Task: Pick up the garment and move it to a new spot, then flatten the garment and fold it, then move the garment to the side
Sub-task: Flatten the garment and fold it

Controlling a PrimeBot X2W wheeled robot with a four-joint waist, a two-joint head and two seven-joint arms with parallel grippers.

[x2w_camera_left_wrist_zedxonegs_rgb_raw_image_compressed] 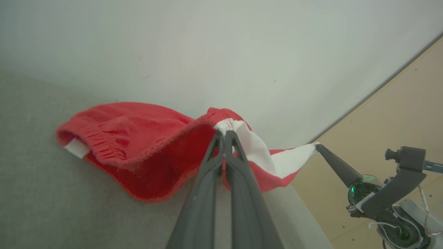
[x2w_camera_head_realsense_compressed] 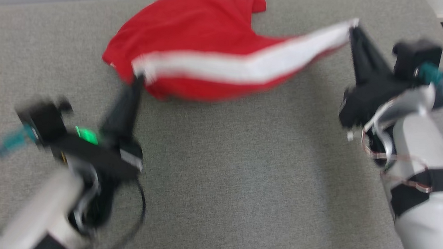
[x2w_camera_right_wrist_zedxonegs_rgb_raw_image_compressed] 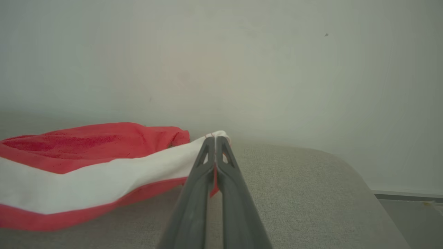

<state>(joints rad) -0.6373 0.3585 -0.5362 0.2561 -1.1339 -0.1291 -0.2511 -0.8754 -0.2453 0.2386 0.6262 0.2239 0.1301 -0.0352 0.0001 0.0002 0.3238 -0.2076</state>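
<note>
Evidently light and limp, the red knit garment with a broad white stripe (x2w_camera_head_realsense_compressed: pixel 197 38) sagged along the far edge of the grey cloth-covered surface (x2w_camera_head_realsense_compressed: pixel 240 182), best held at the stripe's two ends, where the left gripper (x2w_camera_head_realsense_compressed: pixel 139 79) and right gripper (x2w_camera_head_realsense_compressed: pixel 353 29) each pinched it closed.

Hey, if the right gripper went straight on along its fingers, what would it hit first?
The right gripper is shut on the white-striped end of the red garment, so that cloth comes first. Past it, the line seems to skim the grey cushion toward the pale wall, though depth is unclear.
</note>
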